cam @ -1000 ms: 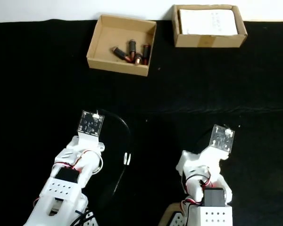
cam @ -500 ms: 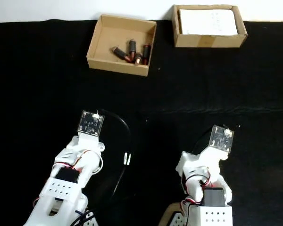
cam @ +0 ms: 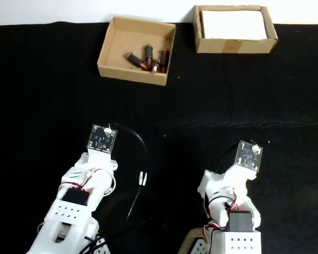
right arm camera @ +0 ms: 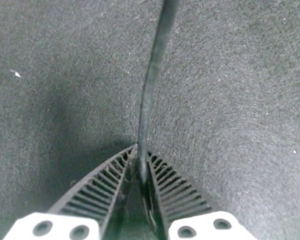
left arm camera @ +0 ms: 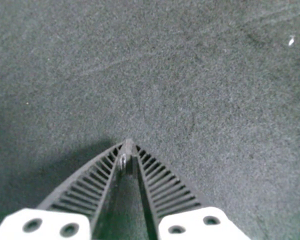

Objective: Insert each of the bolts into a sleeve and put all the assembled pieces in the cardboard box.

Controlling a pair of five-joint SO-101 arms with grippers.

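In cardboard box (cam: 121, 38), four assembled pieces (cam: 148, 52)

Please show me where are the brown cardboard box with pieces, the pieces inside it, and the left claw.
Open brown cardboard box (cam: 128, 73): high view, its front wall.
Dark red cylindrical assembled pieces (cam: 148, 53): high view, on the middle piece.
Left arm's black ribbed claw (left arm camera: 127, 146): left wrist view, the meeting fingertips.

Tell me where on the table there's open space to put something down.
Bare black cloth spans the middle, from the cardboard box of assembled pieces and the second box to one arm and the other arm, plus both side edges. Crowded: between the arms, where a black cable loops.
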